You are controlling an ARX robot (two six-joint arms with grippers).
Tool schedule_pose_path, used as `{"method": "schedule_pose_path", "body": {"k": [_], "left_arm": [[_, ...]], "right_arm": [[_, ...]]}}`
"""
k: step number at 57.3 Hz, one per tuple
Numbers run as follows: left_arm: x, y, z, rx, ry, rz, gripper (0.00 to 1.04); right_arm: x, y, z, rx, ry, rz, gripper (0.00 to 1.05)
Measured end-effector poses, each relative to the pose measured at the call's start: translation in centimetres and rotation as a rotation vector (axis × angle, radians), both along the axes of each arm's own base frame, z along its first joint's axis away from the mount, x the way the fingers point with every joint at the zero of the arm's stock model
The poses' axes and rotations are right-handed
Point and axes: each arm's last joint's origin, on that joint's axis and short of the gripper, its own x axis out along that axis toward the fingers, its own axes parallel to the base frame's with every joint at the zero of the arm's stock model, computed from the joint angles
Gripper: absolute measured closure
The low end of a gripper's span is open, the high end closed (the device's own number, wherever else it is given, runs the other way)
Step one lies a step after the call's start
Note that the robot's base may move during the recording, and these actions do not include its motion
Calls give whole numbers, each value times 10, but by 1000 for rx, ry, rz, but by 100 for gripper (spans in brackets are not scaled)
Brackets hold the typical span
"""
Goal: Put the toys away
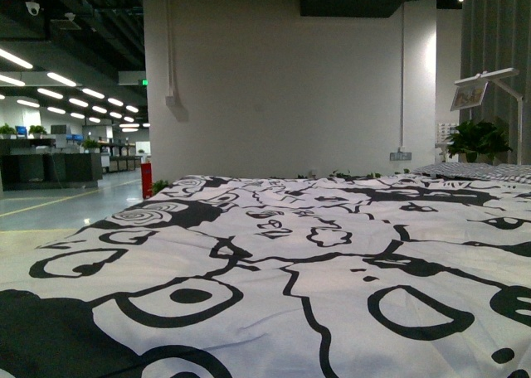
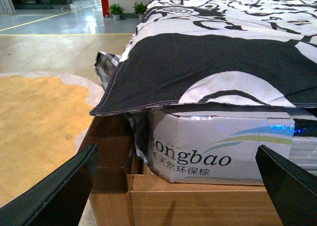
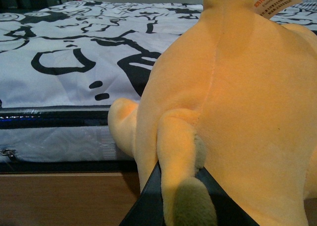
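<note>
The yellow-orange plush animal fills most of the right wrist view, seen from behind, with a white tag at its top. My right gripper is shut on it; its dark fingers press in on a plush limb with a greenish tip. The toy hangs beside the bed's edge. In the left wrist view my left gripper stands wide open with nothing between its black fingers, facing the bed's corner. Neither arm nor the toy shows in the front view.
A black-and-white patterned bedspread covers the bed ahead. Below it are a wrapped mattress printed "ongbao" and a wooden bed frame. An orange rug lies on the floor. A potted plant and lamp stand far right.
</note>
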Motion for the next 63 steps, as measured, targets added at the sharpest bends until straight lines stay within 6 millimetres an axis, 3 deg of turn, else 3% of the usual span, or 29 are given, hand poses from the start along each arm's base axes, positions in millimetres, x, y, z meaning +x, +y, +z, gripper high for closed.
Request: {"method": "schedule_pose_path", "body": {"k": [63], "left_arm": [[0,0,0,0,1,-1,6]], "right_arm": [[0,0,0,1,5,0,98]]}}
